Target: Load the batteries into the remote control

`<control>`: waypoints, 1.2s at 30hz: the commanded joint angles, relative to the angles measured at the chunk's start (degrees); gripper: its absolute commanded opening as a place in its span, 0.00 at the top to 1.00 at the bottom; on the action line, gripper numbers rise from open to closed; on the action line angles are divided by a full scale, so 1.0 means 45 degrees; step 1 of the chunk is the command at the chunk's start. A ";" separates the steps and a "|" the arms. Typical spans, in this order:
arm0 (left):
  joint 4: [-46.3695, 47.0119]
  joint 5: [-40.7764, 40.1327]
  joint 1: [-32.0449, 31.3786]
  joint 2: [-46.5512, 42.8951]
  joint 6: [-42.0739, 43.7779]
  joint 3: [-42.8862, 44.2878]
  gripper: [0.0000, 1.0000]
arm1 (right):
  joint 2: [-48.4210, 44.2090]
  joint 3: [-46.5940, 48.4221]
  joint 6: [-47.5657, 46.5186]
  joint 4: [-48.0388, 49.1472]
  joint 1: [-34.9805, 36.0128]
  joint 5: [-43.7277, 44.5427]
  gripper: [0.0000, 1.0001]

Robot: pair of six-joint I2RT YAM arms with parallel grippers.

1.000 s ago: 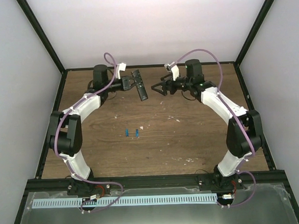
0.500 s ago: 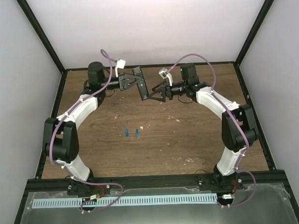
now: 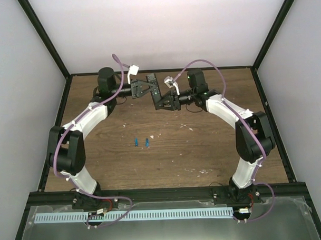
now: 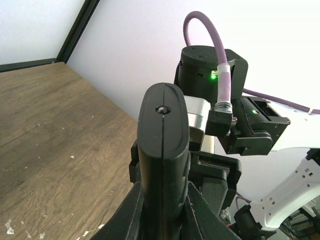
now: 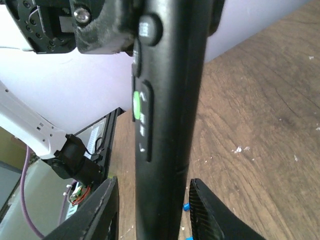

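Note:
The remote control (image 3: 153, 87), a slim black bar, is held up above the back of the table. My left gripper (image 3: 143, 88) is shut on it; in the left wrist view its fingers (image 4: 131, 210) clamp both sides of the remote control (image 4: 164, 130). My right gripper (image 3: 163, 102) has come in from the right. Its jaws flank the remote control (image 5: 167, 100) near the green button. The right gripper (image 5: 152, 200) is open, with a clear gap on one side. Two small blue batteries (image 3: 136, 142) (image 3: 147, 142) lie side by side mid-table. One battery (image 5: 185, 206) peeks out past the remote.
The wooden table (image 3: 203, 145) is bounded by a black frame and white walls. Both arms arch in from the near edge toward the back centre. Purple cables loop above each wrist.
My right gripper has moved left onto the remote and its jaws have narrowed around it. The left gripper has kept its grip and shifted the remote slightly.

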 commanded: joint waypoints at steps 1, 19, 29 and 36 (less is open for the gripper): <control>0.0581 0.0331 -0.0108 -0.0016 -0.0047 -0.0094 1.00 | 0.0096 0.0554 -0.0106 0.0053 0.0039 -0.0376 0.72; 0.0026 0.0489 -0.0227 0.0105 0.0475 -0.0098 0.99 | 0.0283 0.0972 -0.0613 -0.0655 0.0059 -0.0764 0.98; 0.0085 -0.0213 -0.0094 -0.0047 0.0403 -0.0455 0.65 | 0.0130 0.0932 -0.0886 -0.1066 0.0047 0.0482 0.99; 0.0925 -0.2090 0.0641 -0.1052 -0.0315 -0.1356 0.33 | -0.0229 0.0804 -0.1482 -0.1771 0.0044 0.2892 0.99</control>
